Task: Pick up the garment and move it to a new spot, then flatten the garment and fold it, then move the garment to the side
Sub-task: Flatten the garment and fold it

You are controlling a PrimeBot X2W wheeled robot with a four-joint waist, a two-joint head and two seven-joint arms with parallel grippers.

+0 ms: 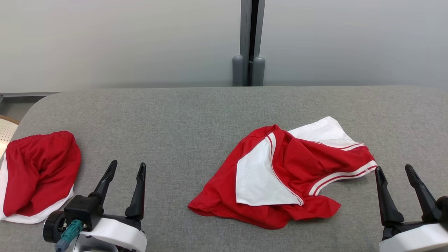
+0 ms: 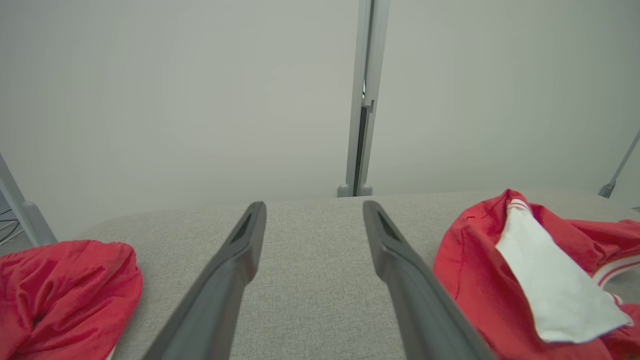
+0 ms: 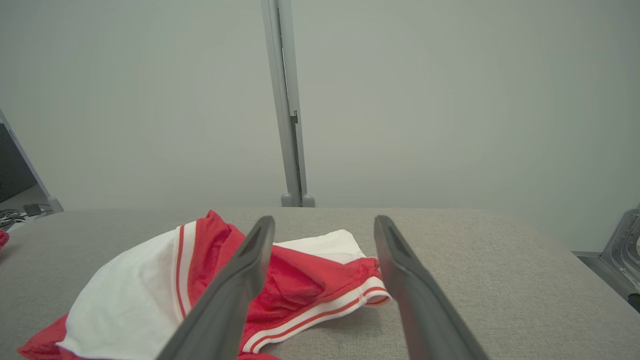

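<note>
The left gripper (image 1: 127, 163) and right gripper (image 1: 393, 168) stood open, empty, the crumpled garment (image 1: 301, 168) just beside the right one, apparently awaiting pickup.

Looks like a lab or test bay: bare pale panels (image 1: 122, 42) joined by a grey post (image 1: 251, 35), a grey cloth-topped table (image 1: 196, 112), cables (image 3: 7, 216) at one edge, metal frame (image 3: 620, 245) beside.

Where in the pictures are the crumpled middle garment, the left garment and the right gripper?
crumpled middle garment (image 1: 259, 178), head view, on its white panel.
left garment (image 1: 38, 168), head view, on its red middle.
right gripper (image 1: 393, 168), head view, midway between its open fingertips.
</note>
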